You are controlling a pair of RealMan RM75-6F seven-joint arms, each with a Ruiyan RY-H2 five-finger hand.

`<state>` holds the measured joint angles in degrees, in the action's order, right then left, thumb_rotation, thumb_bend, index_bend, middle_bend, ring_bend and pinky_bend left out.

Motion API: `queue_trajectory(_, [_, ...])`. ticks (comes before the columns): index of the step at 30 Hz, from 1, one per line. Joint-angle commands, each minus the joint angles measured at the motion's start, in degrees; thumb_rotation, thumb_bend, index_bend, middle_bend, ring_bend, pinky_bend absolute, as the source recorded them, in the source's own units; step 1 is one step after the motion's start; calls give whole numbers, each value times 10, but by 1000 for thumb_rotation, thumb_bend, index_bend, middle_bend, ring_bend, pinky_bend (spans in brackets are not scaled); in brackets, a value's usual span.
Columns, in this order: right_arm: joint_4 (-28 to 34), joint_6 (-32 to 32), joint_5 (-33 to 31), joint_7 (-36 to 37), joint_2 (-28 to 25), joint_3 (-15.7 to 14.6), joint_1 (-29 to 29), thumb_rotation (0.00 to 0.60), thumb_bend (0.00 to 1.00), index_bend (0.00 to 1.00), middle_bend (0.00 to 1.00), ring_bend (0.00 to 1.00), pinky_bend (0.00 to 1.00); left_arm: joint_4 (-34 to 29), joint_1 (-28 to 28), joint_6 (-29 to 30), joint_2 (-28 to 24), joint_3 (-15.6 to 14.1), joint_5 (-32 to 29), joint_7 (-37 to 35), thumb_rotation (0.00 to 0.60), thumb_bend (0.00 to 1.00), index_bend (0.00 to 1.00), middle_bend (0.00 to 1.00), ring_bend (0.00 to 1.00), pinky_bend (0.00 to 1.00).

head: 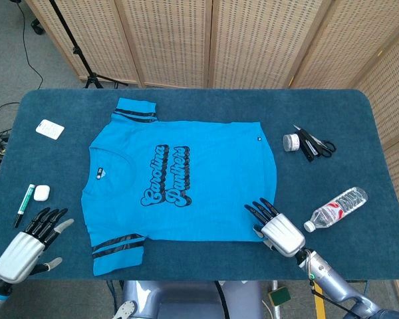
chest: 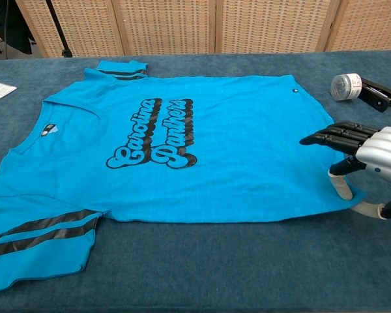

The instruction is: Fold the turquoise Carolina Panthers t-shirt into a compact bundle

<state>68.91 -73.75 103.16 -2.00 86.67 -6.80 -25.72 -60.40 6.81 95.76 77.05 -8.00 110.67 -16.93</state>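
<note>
The t-shirt (head: 176,181) lies flat and unfolded on the table (head: 332,126), so folding has not begun. The right hand (head: 278,228) pinches its near hem corner; the left hand (head: 30,247), spread and empty, hovers just outside the striped sleeve. Next, the left hand probably needs to pinch an edge too.

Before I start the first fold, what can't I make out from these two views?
- Left hand: shows in the head view only, outside the chest view's left edge.
- Right hand: its pinch on the hem of the turquoise Carolina Panthers t-shirt shows in the chest view only; the hand covers the spot in the head view.
- Near striped sleeve: cut by the chest view's left edge.
- White card: print too small.
</note>
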Motion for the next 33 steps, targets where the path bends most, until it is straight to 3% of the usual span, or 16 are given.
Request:
queue_trajectory(1, [-2,1,-2,2,0,1,0,600,414,649,74,0,0,89,13,23,46,-21,34,-37,600,94,157,0,0,0])
queue_trajectory(13, [-6,6,-8,4,2,3,-1,600,414,649,75,0,0,271,54,36,130,-33,45,-89,600,124,326,0,0,0])
queue_trajectory(33, [-9,12,-16,3,3,7,-2,600,440,652,74,0,0,413,68,63,218,-63,31,-140,600,128,419,0,0,0])
